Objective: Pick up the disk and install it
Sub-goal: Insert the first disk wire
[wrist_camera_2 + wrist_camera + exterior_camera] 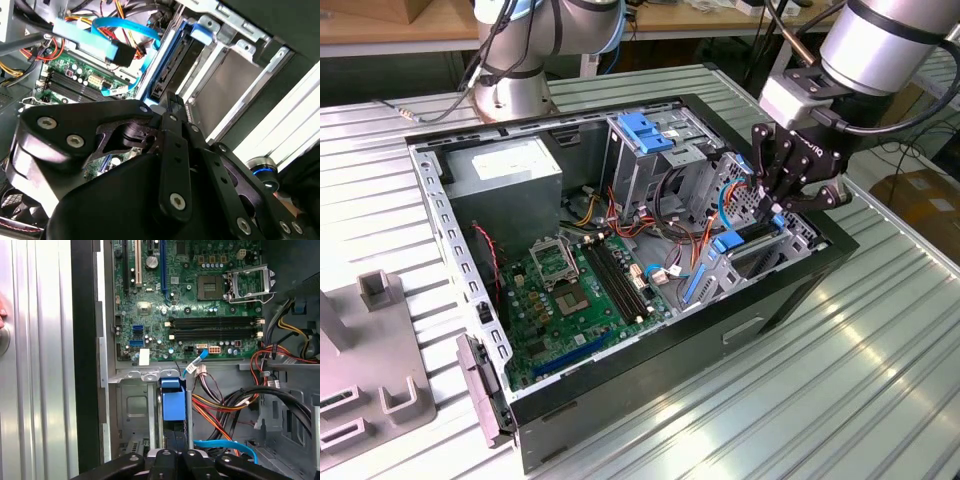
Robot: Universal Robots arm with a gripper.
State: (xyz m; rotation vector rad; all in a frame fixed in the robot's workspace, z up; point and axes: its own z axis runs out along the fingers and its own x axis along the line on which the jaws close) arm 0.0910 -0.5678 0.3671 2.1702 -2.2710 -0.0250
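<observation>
The disk (750,235) stands on edge in the drive bay at the corner of the open computer case (650,390) on the exterior view's right, its blue carrier frame (727,241) facing the motherboard. My black gripper (775,208) reaches down from above, its fingers drawn together on the disk's upper end. In the second wrist view the finger links meet at the gripper (171,100) against the disk's dark edge (172,70). In the first wrist view the disk's blue frame (174,402) lies just beyond the gripper (175,452).
The green motherboard (585,290) lies beside the bay, with a grey power-supply box (505,170) behind it. A drive cage with a blue clip (645,130) and loose orange, red and blue cables (107,45) crowd the bay. A grey fixture (370,370) stands on the slatted table.
</observation>
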